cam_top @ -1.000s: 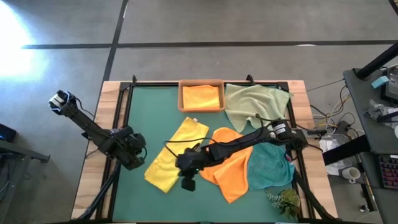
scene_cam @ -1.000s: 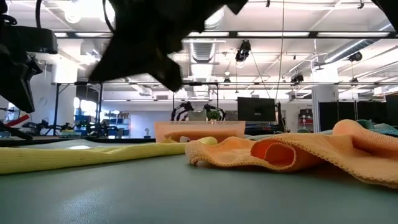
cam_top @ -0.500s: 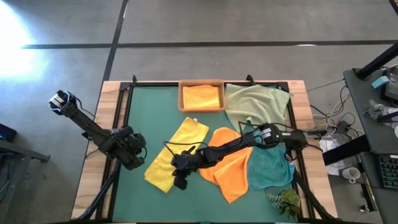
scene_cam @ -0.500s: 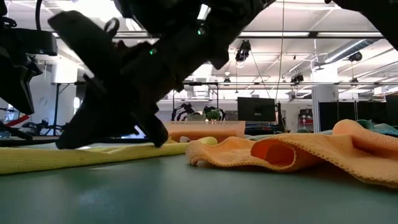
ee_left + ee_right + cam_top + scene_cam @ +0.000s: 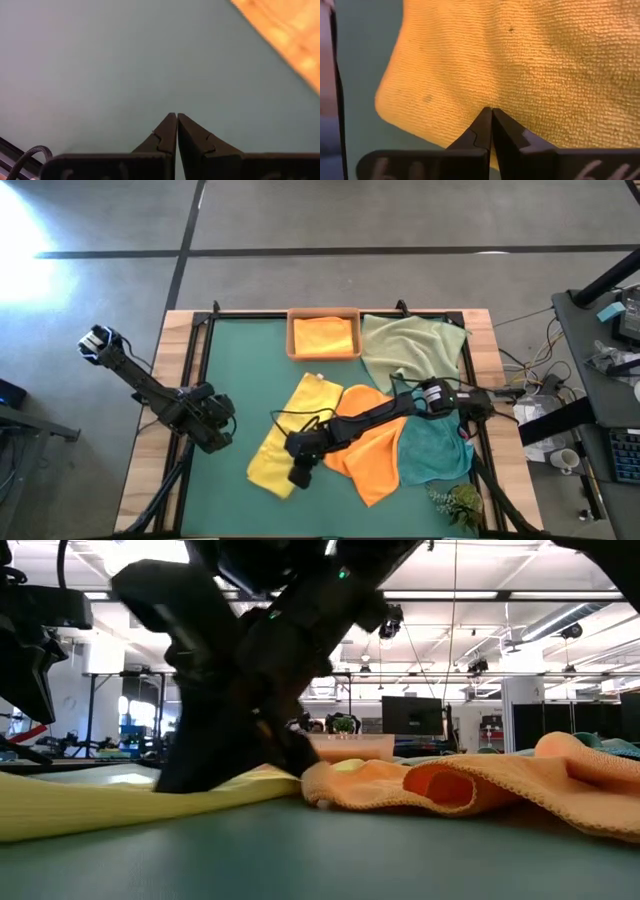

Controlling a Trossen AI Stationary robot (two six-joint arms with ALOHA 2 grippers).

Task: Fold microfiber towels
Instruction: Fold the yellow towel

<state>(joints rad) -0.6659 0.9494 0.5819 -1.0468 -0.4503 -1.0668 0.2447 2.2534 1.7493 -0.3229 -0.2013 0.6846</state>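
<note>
A yellow towel [image 5: 292, 430] lies flat on the green mat [image 5: 240, 360], slanting from the middle toward the near left. My right gripper [image 5: 296, 452] is shut, its tips down on the towel's near part; it also shows in its wrist view [image 5: 491, 111]. My left gripper [image 5: 215, 430] is shut and empty over the mat's left side [image 5: 176, 116]. An orange towel [image 5: 370, 450] lies rumpled to the right of the yellow one. A teal towel [image 5: 435, 448] and a pale green towel [image 5: 410, 350] lie at the right. A second orange towel [image 5: 323, 335] lies in the wooden tray. My right gripper presses its shut fingertips [image 5: 485, 120] down on the yellow towel's top face [image 5: 490, 95], near its right edge toward the near end. The fingers slant down from the table's right. The towel lies on the mat. I cannot tell whether any cloth is caught between the tips.
The wooden tray [image 5: 292, 332] stands at the mat's far edge. A small plant [image 5: 458, 502] sits at the near right corner. Bare mat shows at the far left and along the near edge [image 5: 330, 515].
My right gripper has come down onto the yellow towel, gone a little toward the table's left, then back toward its right. The yellow towel has slid along the mat toward the right, and its right edge now lies against the orange towel.
</note>
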